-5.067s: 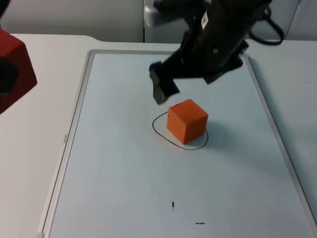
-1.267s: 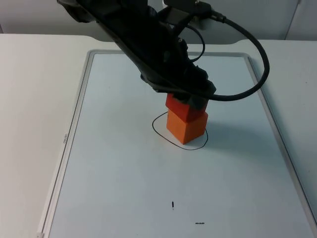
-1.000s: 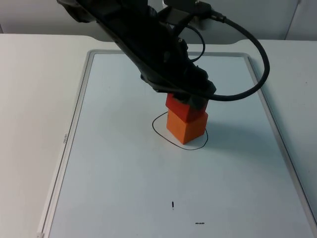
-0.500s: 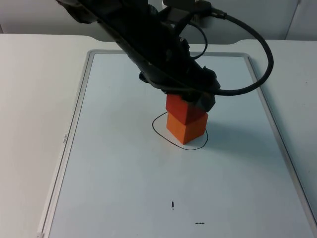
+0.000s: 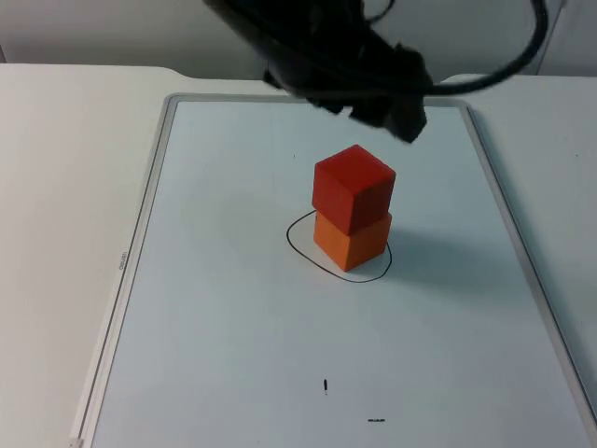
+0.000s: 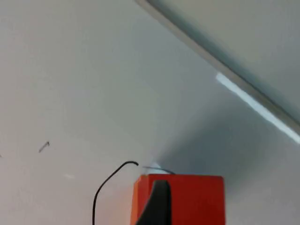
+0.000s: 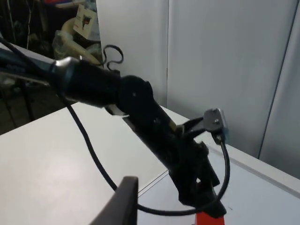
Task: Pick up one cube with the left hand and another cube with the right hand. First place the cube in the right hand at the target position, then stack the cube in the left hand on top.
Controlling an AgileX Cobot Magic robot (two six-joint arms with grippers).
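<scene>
From the top camera, a red cube (image 5: 354, 189) sits squarely on top of an orange cube (image 5: 352, 242), the two touching and stacked upright, the red one turned slightly against the one below. The orange cube stands inside a black hand-drawn outline (image 5: 303, 250) on a whiteboard (image 5: 224, 317) that lies flat on the white counter (image 5: 65, 187); part of the outline's line passes under or behind the stack. The left gripper (image 5: 396, 110) hangs above and behind the stack, apart from the red cube, with nothing in it; from this angle I cannot tell how far apart its fingers stand. Two small black marks (image 5: 326, 385) lie on the whiteboard nearer the camera. From the left wrist camera, the red cube (image 6: 187, 199) shows just beyond a black fingertip (image 6: 158, 204), which overlaps its face; the black outline (image 6: 110, 180) curves beside the cube, and the board's metal frame (image 6: 225, 61) runs across farther away. From the right wrist camera, the left arm (image 7: 154, 131) reaches across over the counter toward a sliver of the red cube (image 7: 206, 219), with a grey partition wall (image 7: 225, 70) behind; a black fingertip of the right gripper (image 7: 117, 201) shows, but whether that gripper is open or closed cannot be told.
</scene>
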